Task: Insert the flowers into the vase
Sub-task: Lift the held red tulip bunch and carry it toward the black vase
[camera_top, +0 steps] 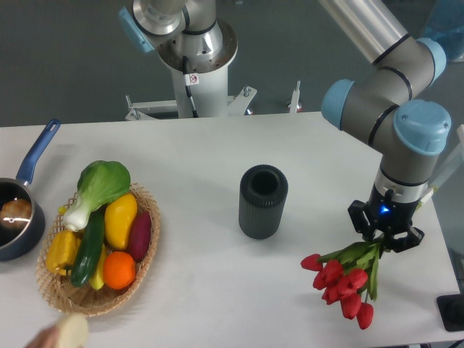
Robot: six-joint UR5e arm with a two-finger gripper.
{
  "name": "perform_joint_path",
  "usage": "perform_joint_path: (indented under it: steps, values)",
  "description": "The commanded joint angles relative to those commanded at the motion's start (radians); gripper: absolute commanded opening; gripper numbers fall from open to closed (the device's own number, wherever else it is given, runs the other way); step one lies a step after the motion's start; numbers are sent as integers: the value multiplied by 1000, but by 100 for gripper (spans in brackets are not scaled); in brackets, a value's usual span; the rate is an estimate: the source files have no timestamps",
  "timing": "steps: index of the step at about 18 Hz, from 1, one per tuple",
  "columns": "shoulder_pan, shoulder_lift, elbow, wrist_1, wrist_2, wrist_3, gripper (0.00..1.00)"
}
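Hand [385, 239] grips flowers [343, 281] near table's [217, 290] right edge.

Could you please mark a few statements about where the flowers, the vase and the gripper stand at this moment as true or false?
1. The flowers already stand inside the vase. False: they are off to the vase's right, outside it, at the gripper.
2. The vase stands upright with its mouth open and nothing in it. True.
3. The red blooms point down and to the left of the gripper. True.
4. The gripper hangs directly above the vase's mouth. False: it is well to the right of the vase, near the table's right edge.
5. A wicker basket of toy vegetables sits left of the vase. True.
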Motion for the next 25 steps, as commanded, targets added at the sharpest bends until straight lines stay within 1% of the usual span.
perform_joint_path:
  steps: [2,4,6,8,10,12,14,15,18,20,22,25]
  values:
    - [0,2,0,0,-11,-3,0]
    - [0,8,2,0,-31,-41,0]
    - [2,34,-2,0,-84,-80,0]
    - [15,63,-9,0,-199,-155,0]
    - [32,104,-26,2,-293,-178,0]
    - [50,124,-66,6,-433,-219,0]
    - [100,158,-104,12,-601,-274,0]
    - [110,172,-123,12,-661,-278,0]
    - [130,176,-170,12,-768,-279,0]
    - [149,192,-198,12,-878,-285,0]
    - [169,218,-235,12,-983,-298,0]
    - [184,250,-281,12,-1071,-298,0]
